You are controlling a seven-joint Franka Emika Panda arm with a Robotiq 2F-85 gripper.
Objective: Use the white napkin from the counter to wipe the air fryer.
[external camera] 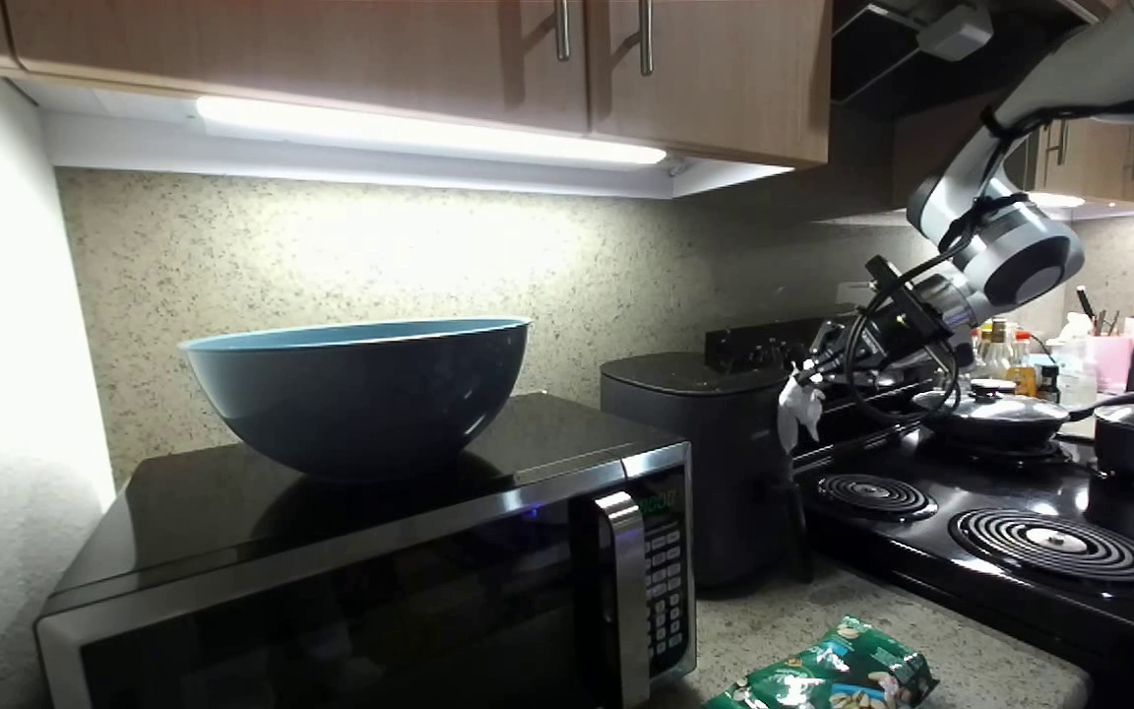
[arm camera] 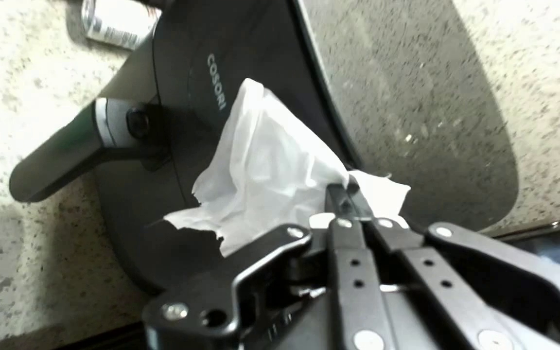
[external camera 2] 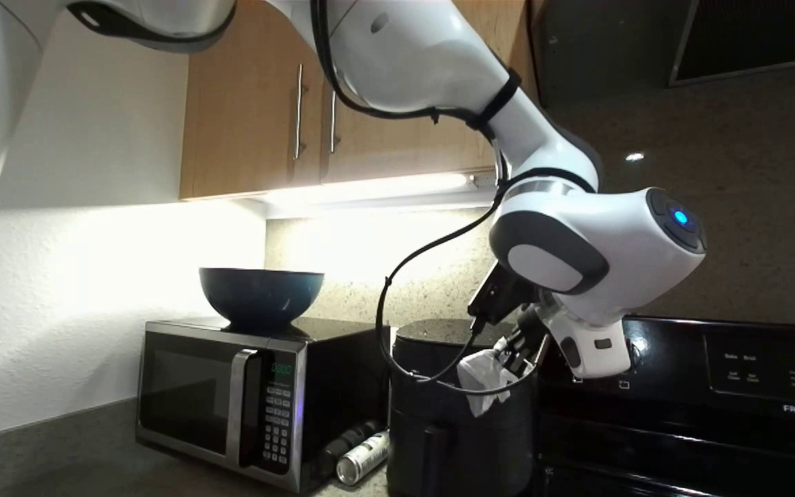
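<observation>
The black air fryer (external camera: 695, 473) stands between the microwave and the stove; it shows in both exterior views (external camera 2: 463, 428), and the wrist view (arm camera: 241, 43) shows its logo and handle. My gripper (arm camera: 350, 187) is shut on the crumpled white napkin (arm camera: 275, 170), which spreads out from both sides of the fingertips. In an exterior view the napkin (external camera: 799, 414) hangs from the gripper (external camera: 805, 374) beside the air fryer's upper stove-side edge. It also shows in front of the air fryer (external camera 2: 484, 376). I cannot tell whether it touches. The speckled counter (external camera: 754, 615) lies below.
A wide microwave (external camera: 360, 571) with a large blue bowl (external camera: 360, 394) on top stands beside the air fryer. A can (external camera 2: 363, 457) lies between them. A green packet (external camera: 833, 670) lies on the counter. The black stove (external camera: 921, 542) with pans adjoins. Cabinets (external camera: 331, 49) hang above.
</observation>
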